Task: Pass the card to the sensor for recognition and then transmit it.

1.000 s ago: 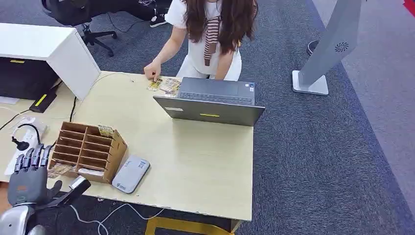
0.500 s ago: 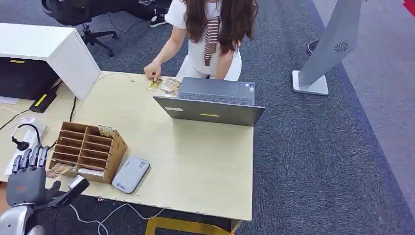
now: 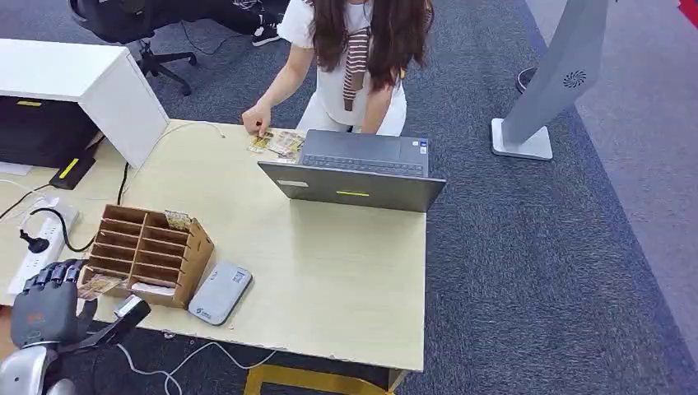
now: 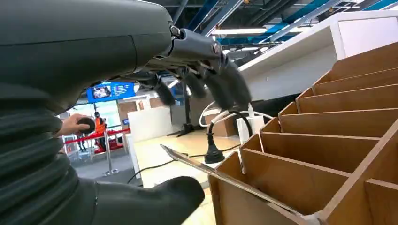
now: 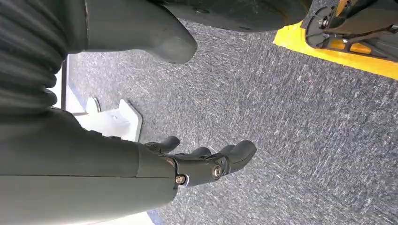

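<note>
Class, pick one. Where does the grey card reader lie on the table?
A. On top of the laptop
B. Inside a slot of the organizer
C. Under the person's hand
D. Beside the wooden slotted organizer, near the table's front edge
D: the grey card reader lies flat on the table right beside the wooden organizer, near the front edge.

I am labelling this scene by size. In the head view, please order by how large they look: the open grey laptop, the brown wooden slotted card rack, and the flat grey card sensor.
1. Open grey laptop
2. Brown wooden slotted card rack
3. Flat grey card sensor
</note>
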Robot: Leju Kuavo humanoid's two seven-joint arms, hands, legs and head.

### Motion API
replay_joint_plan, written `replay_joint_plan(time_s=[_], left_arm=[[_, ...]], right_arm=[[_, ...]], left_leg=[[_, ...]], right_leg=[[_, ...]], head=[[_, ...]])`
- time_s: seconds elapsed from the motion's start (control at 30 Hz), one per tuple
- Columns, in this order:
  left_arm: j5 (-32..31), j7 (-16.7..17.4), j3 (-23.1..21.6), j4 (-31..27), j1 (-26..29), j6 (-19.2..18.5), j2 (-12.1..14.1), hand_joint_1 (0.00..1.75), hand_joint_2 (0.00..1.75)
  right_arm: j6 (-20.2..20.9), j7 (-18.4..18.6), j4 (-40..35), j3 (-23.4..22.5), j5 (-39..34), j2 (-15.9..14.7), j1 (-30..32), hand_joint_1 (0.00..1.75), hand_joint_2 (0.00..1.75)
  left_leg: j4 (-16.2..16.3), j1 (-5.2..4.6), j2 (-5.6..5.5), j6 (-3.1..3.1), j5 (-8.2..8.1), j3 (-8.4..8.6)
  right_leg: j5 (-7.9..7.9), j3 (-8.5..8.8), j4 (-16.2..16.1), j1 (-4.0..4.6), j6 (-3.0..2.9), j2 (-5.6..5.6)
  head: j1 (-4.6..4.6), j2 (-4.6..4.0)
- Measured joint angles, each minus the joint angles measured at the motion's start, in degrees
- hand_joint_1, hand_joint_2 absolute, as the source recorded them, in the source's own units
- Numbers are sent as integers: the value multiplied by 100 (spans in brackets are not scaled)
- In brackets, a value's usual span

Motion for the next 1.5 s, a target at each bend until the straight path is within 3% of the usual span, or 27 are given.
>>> replay_joint_plan(time_s=[0.9, 1.1, 1.2, 1.37, 1.5], left_arm=[[231, -94, -46, -72, -11, 70, -7, 175, 175], [367, -140, -254, -737, 151, 39, -11, 175, 175], [463, -230, -341, -1115, 252, 195, -20, 175, 175], [490, -135, -553, -2254, 467, 273, -2, 175, 175], [719, -214, -612, -2850, 497, 387, 44, 175, 175]], right_arm=[[-41, 26, 0, -59, 7, 0, 0, 0, 175], [-59, 22, 0, -136, 0, 2, -1, 0, 175], [-68, 22, 0, -171, -24, 2, 4, 0, 175], [-92, 2, 0, -275, -39, 2, 6, 0, 175], [-92, -7, 0, -328, -37, 15, 7, 0, 175]], left_leg=[[0, 0, 1, 0, 0, 2], [0, -1, 0, 0, 0, 1], [0, -1, 0, 0, 0, 1], [0, -1, 0, 0, 0, 1], [0, -1, 0, 0, 0, 2]], right_leg=[[0, 0, 0, 0, 0, 1], [0, 1, 0, -1, 0, -2], [0, 0, 0, -1, 0, -1], [0, 0, 0, -1, 0, -1], [0, -1, 0, -1, 0, -2]], head=[[-2, 0], [-2, 0], [0, 0], [0, 0], [0, 0]])
